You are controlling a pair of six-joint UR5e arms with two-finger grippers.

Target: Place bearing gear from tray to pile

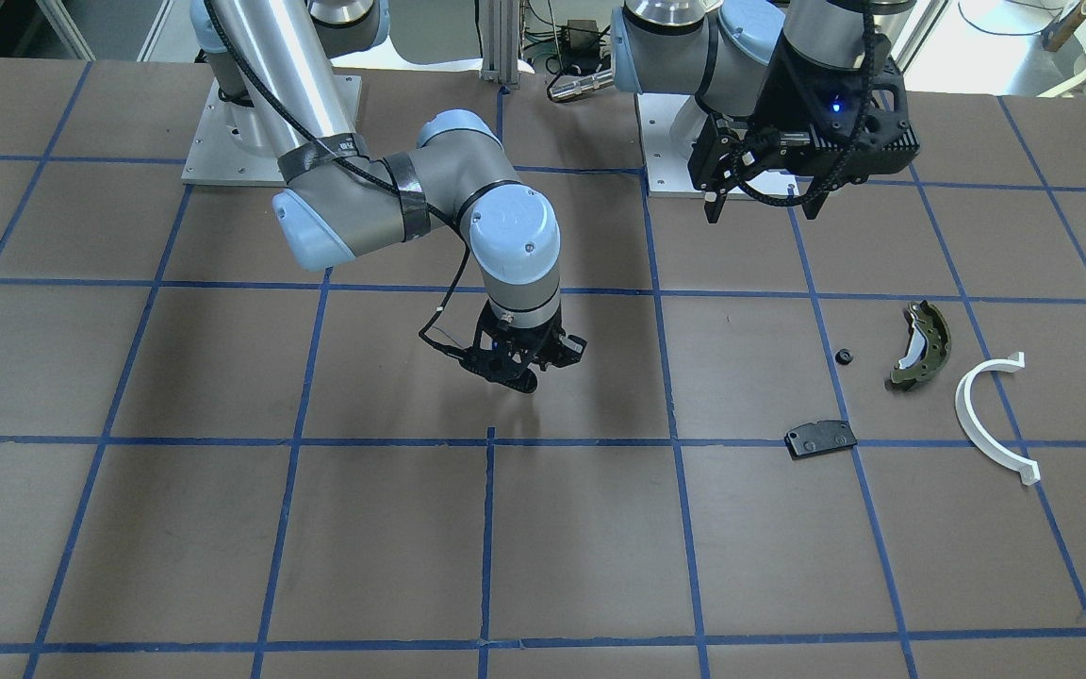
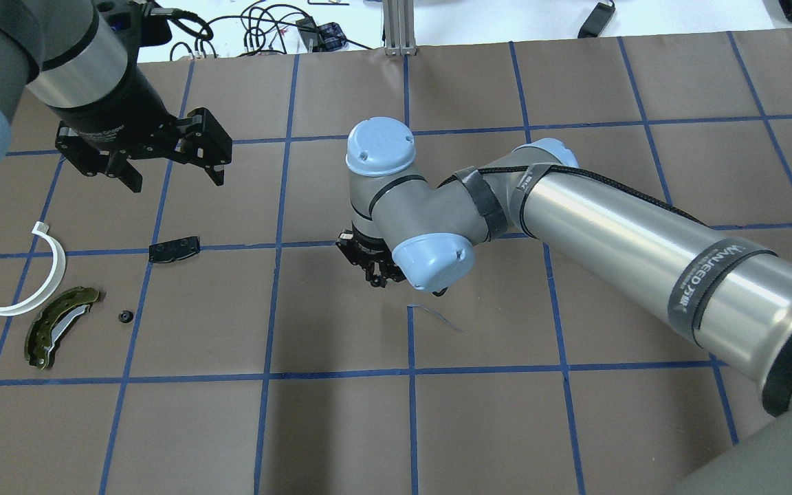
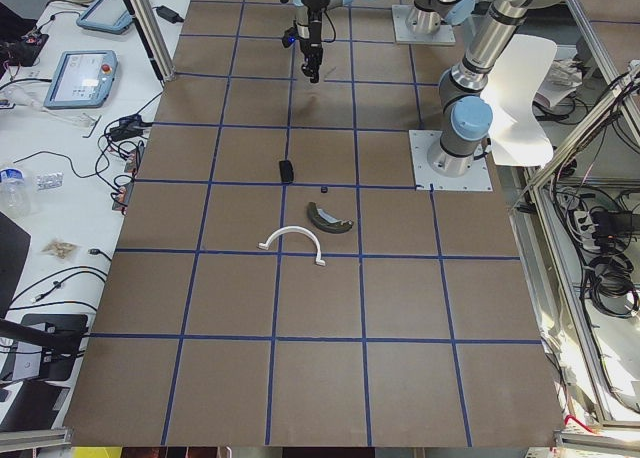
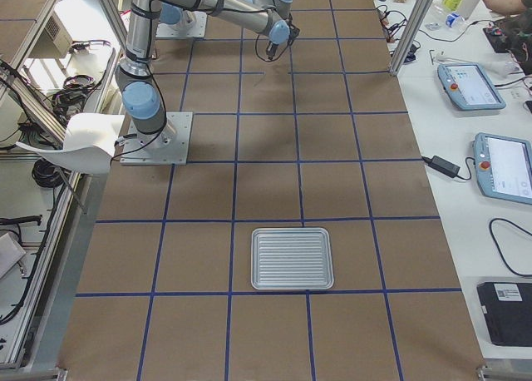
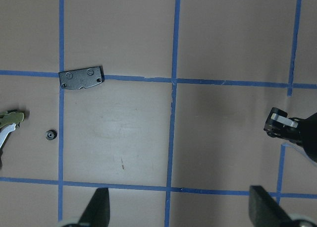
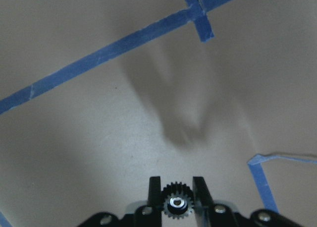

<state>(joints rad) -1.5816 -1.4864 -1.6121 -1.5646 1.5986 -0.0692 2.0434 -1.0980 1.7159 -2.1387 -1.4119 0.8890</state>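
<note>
Robotics lab: blue-taped grid table (image 1: 222,547), teach pendants (image 4: 472,86) alongside, loose cables (image 2: 265,20), aluminium frame posts (image 2: 399,27).

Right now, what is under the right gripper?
Below the right gripper, shut on the bearing gear, I see brown table, blue tape lines and a shadow. The spot straight beneath its body is covered in the wrist view.

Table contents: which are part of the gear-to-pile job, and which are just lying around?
Job:
bearing gear, clamped in the right gripper
tray
pile: brake shoe, white half-ring, black pad, small black gear

Lying about:
teach pendants on the side bench
peeled tape strip
</note>
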